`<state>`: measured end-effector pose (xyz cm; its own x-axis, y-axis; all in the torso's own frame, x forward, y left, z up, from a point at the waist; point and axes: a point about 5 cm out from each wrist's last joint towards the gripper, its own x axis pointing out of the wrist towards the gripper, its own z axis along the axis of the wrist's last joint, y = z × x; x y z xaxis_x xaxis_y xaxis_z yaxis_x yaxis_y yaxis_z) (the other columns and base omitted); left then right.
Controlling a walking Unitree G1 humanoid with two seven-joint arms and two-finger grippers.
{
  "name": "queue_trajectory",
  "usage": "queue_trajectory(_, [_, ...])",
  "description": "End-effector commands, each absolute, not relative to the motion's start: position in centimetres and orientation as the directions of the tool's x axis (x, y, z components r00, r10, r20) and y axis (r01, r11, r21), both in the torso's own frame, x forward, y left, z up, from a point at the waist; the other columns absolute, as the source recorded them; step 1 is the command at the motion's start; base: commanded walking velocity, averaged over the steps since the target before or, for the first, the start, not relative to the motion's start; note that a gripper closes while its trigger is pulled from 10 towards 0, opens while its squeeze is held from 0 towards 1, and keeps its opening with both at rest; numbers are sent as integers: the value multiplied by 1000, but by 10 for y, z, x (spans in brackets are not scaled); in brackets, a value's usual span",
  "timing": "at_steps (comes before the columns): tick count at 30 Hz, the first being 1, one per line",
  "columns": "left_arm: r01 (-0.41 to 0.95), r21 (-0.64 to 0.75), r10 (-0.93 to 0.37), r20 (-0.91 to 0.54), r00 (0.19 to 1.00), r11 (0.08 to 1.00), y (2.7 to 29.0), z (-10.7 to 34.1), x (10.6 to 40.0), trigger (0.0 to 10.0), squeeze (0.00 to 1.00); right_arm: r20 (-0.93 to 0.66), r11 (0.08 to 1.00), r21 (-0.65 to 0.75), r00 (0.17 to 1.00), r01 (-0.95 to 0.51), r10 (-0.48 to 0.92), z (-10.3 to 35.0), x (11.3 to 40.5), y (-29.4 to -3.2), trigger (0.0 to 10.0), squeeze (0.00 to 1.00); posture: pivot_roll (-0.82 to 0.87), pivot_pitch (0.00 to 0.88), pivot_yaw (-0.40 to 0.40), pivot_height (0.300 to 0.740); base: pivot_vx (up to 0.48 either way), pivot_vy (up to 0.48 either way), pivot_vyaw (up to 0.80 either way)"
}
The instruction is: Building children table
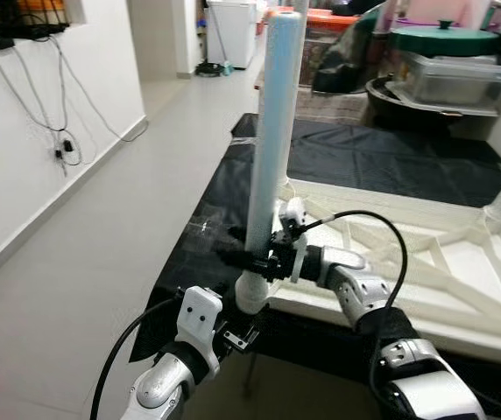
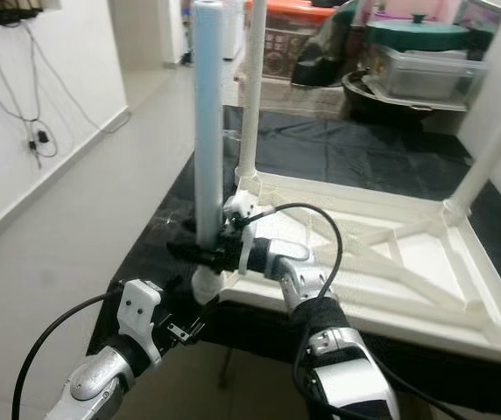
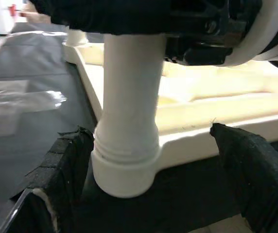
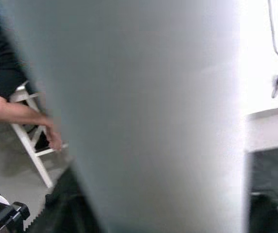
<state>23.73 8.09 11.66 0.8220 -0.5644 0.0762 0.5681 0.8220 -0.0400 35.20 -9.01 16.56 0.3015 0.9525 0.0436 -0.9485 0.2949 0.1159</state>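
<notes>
Right gripper [image 1: 249,259] closed around the lower part of an upright pale-blue table leg [image 1: 272,131], its black fingers clamped on the tube just above the white corner socket [image 1: 252,293] into which the leg's foot is seated. Left gripper [image 3: 148,179] held lower, at the same corner — its two padded black fingers [image 3: 63,170] spread apart on either side of the socket, neither visibly pressing on it. The socket belongs to a cream plastic tabletop [image 1: 461,271] lying upside down, ribbed underside facing up, on a black sheet [image 1: 382,162] that covers a low surface. A second white leg [image 2: 252,87] stands upright at the tabletop's far corner, and a third [image 2: 487,153] rises at the corner to the right. A black cable [image 1: 382,236] arcs over the right arm. Grey floor [image 1: 102,254] and a white wall [image 1: 23,149] with hanging cords lie to the left; stacked containers [image 1: 452,66] stand beyond the sheet. In the right wrist view, a person's forearm [image 4: 17,116] rests near a white folding chair [image 4: 32,145].
</notes>
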Motion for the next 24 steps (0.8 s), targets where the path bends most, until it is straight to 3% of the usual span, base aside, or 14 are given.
queue_trajectory(1, [569, -44, -566, 65, 822, 821, 80, 115, 237, 10000, 0, 57, 338, 106, 345, -935, 937, 168, 356, -87, 0, 0, 181, 0, -78, 740, 0, 0, 0])
queue_trajectory(3, [569, -44, -566, 65, 822, 821, 80, 115, 237, 10000, 0, 57, 338, 106, 345, -935, 937, 168, 356, -87, 0, 0, 181, 0, -78, 740, 0, 0, 0])
queue_trajectory(5, [569, -47, -566, 65, 822, 821, 80, 114, 237, 10000, 0, 43, 718, 124, 727, -684, 685, 168, 381, -103, 0, 0, 180, 0, -80, 740, 0, 0, 0])
queue_trajectory(6, [569, -47, -566, 65, 822, 821, 80, 114, 237, 10000, 0, 43, 718, 124, 727, -684, 685, 168, 381, -103, 0, 0, 180, 0, -80, 740, 0, 0, 0])
queue_trajectory(7, [570, -47, -567, 65, 821, 821, 80, 114, 237, 10000, 0, 14, 863, 137, 872, -486, 489, 164, 389, -119, 0, 0, 177, 0, -77, 740, 0, 0, 0])
queue_trajectory(8, [570, -47, -567, 65, 821, 821, 80, 114, 237, 10000, 0, 14, 863, 137, 872, -486, 489, 164, 389, -119, 0, 0, 177, 0, -77, 740, 0, 0, 0])
queue_trajectory(9, [570, -48, -567, 65, 821, 820, 80, 114, 237, 10000, 0, -30, 964, 139, 972, -225, 231, 157, 393, -141, 0, 0, 176, 0, -77, 740, 0, 0, 0])
queue_trajectory(10, [571, -48, -568, 64, 821, 820, 80, 114, 237, 10000, 0, -72, 993, 111, 997, 43, -35, 148, 390, -166, 0, 0, 173, 0, -72, 740, 0, 0, 0])
queue_trajectory(12, [571, -48, -568, 64, 821, 820, 80, 114, 237, 10000, 0, -72, 993, 111, 997, 43, -35, 148, 390, -166, 0, 0, 173, 0, -72, 740, 0, 0, 0])
queue_trajectory(15, [572, -47, -569, 63, 820, 819, 80, 113, 236, 10000, 0, -117, 925, 83, 926, 370, -360, 134, 374, -192, 0, 0, 175, 0, -74, 740, 0, 0, 0])
queue_trajectory(18, [572, -47, -569, 63, 820, 819, 80, 113, 236, 10000, 0, -117, 925, 83, 926, 370, -360, 134, 374, -192, 0, 0, 175, 0, -74, 740, 0, 0, 0])
queue_trajectory(21, [573, -45, -571, 60, 819, 818, 81, 113, 236, 10000, 0, -179, 853, 106, 854, 511, -489, 121, 352, -181, 0, 0, 174, 0, -72, 740, 0, 0, 0])
queue_trajectory(22, [574, -44, -571, 60, 819, 818, 81, 112, 236, 10000, 0, -182, 872, 124, 875, 474, -449, 121, 353, -171, 2745, 0, 174, 0, -73, 740, 0, 0, 0])
queue_trajectory(24, [574, -44, -571, 59, 819, 818, 81, 112, 236, 10000, 0, -178, 890, 142, 896, 433, -407, 121, 355, -162, 2745, 0, 174, 0, -73, 740, 0, 0, 0])
